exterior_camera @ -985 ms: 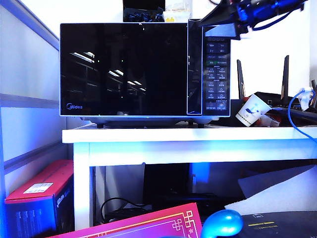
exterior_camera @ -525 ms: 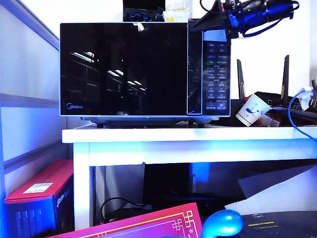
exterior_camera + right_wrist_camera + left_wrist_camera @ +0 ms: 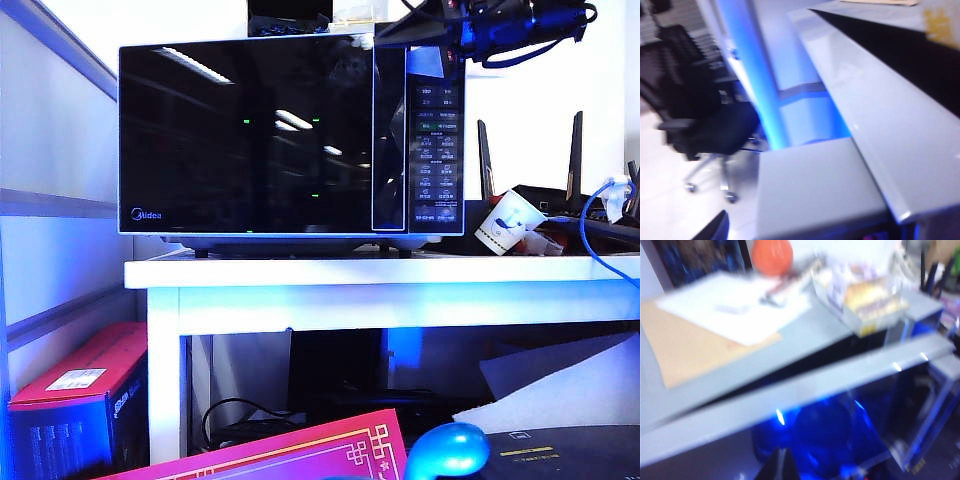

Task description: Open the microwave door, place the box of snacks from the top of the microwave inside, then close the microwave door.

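The black-fronted microwave (image 3: 437, 140) stands on the white table (image 3: 380, 272). Its glossy microwave door (image 3: 250, 130) stands slightly ajar at the handle side; a dark gap shows behind its pale top edge (image 3: 805, 390) (image 3: 875, 120). The pale box of snacks (image 3: 355, 14) (image 3: 865, 300) lies on the microwave's top, near the right end. My right gripper (image 3: 402, 32) is at the door's upper right corner, open; only one dark finger (image 3: 715, 227) shows in its wrist view. My left gripper (image 3: 782, 467) hovers in front of and above the door, shut and empty. It is not seen in the exterior view.
Papers and an orange ball (image 3: 771, 255) also lie on the microwave's top. A paper cup (image 3: 505, 222), router antennas (image 3: 577, 160) and a blue cable (image 3: 600, 240) sit right of the microwave. A red box (image 3: 80, 390) lies left of the table. An office chair (image 3: 695, 120) stands nearby.
The door has swung a little further out, and its reflections have shifted. The right arm has moved left along the microwave's top corner with it.
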